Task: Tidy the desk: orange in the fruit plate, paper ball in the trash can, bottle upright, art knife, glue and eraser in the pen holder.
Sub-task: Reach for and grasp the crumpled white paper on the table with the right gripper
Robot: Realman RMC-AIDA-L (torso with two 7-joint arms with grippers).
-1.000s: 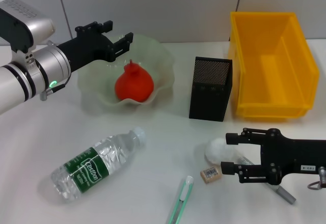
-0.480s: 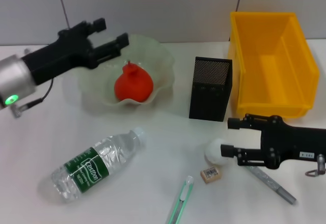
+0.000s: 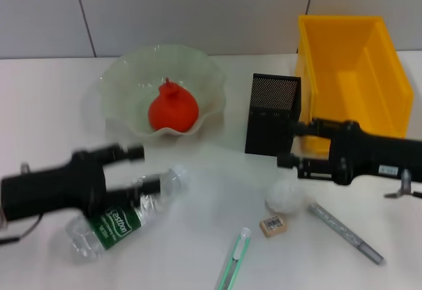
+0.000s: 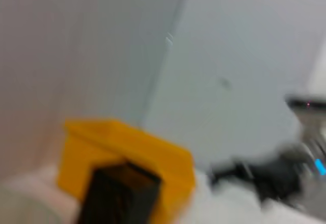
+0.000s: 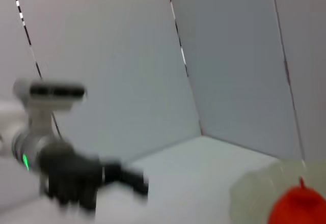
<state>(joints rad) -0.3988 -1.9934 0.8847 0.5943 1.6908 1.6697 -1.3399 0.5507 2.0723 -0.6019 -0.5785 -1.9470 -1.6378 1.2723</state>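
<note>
L gripper (image 3: pixel 146 169) well above bottle (image 3: pixel 115 219), fingers spread wide, nothing held. Bottle: 1, clear, green label, lying flat. R gripper (image 3: pixel 293 145) open, empty, by pen holder (image 3: pixel 272 115); paper ball (image 3: pixel 285 196) just below it. 1 orange (image 3: pixel 173 109) in fruit plate (image 3: pixel 204 72).

Red-orange orange (image 3: pixel 173 109), pale green fruit plate (image 3: pixel 125 79), yellow trash can (image 3: pixel 330 46), black mesh pen holder (image 3: pixel 272 114).

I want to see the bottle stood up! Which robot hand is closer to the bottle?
The left. The left gripper hangs open right over the bottle, near its cap end. The right gripper is far across the desk, open, beside the pen holder.
</note>
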